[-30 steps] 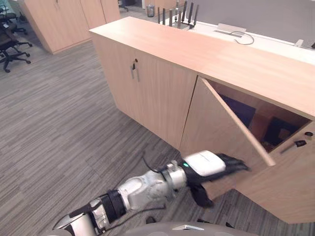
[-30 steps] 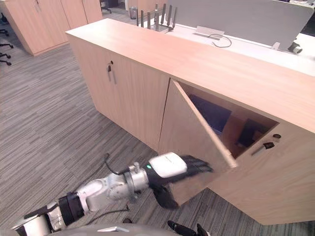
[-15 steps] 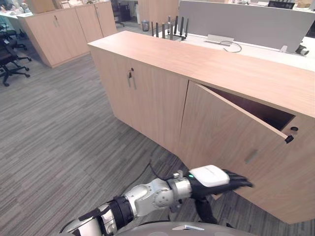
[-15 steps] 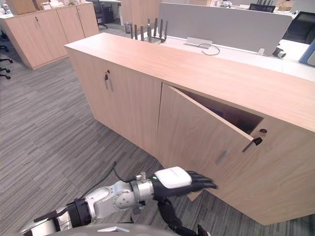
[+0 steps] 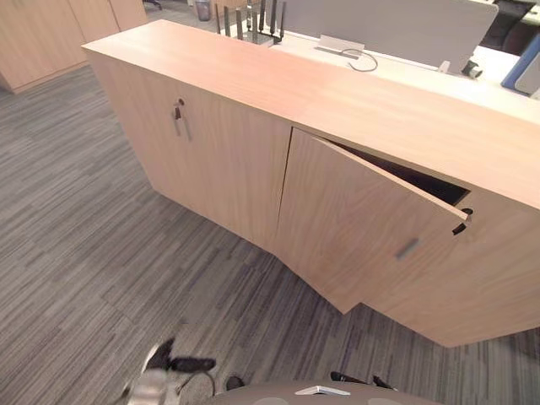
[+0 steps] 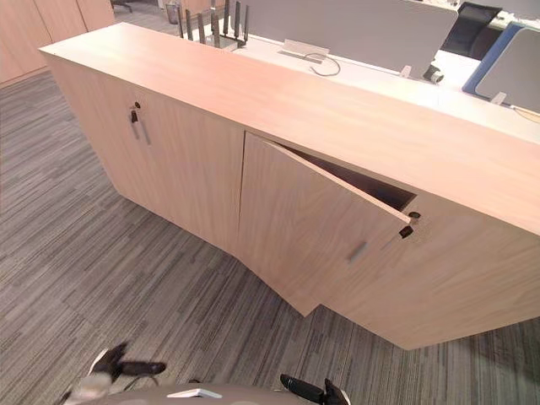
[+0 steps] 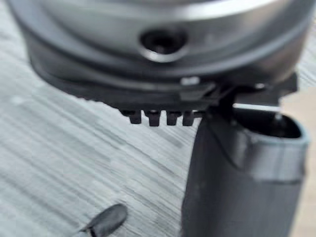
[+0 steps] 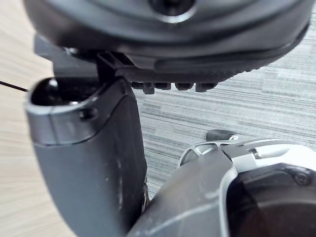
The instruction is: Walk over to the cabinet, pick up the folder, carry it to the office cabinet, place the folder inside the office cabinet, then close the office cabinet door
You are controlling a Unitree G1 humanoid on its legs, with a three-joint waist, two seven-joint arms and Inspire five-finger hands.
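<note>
Striped grey carpet point(image 5: 84, 253), pale wooden door point(image 5: 354, 224) ajar

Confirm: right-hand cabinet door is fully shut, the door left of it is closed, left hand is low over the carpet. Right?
Not fully shut. The right-hand cabinet door is ajar: the left eye view shows a dark gap along its top edge. The door left of it is closed, and the left hand is low over the carpet.
</note>
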